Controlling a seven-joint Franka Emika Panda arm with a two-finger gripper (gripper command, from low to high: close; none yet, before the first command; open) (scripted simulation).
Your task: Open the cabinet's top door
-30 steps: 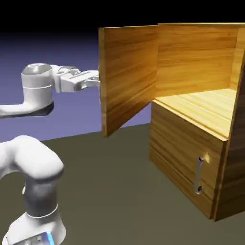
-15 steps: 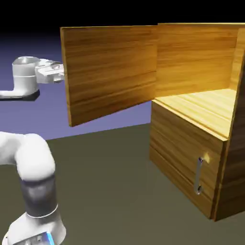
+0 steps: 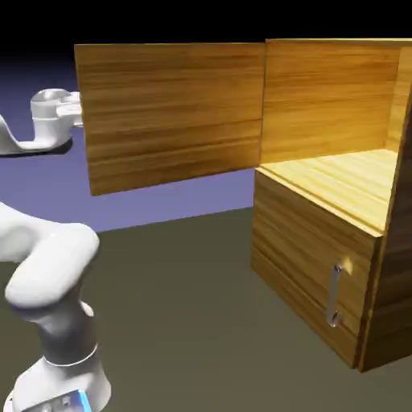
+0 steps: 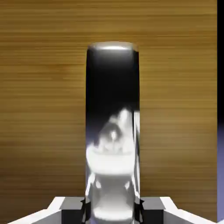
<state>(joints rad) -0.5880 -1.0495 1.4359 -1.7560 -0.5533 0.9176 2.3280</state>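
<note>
Door since the earlier frame: top door is being carried farther round toward the exterior view's left, its free edge now lying well out from the cabinet; the arm is being folded back along with it.
Door position: the panel is standing wide of the cabinet's front, being borne by its hinged edge beside the upper compartment's far wall; the compartment is being left exposed, above the shorter lower panel.
Handle: the reflective bar is being shown upright against the wood in the hand view, its lower end lying between the fingertips.
Hand: the hand is being kept closed on the bar, one finger at each side; no loose gap is being shown.
Lower handle: the small bar is being left untouched.
Progress: the opening is being judged nearly or fully done.
Pull: the door's arc is best being followed smoothly, the wrist being turned with the panel so that the bar is not being twisted or slipped out of.
Caution: force is best being eased near the hinge's limit, and the bar is best being released squarely, so that the door is not being nudged back.
</note>
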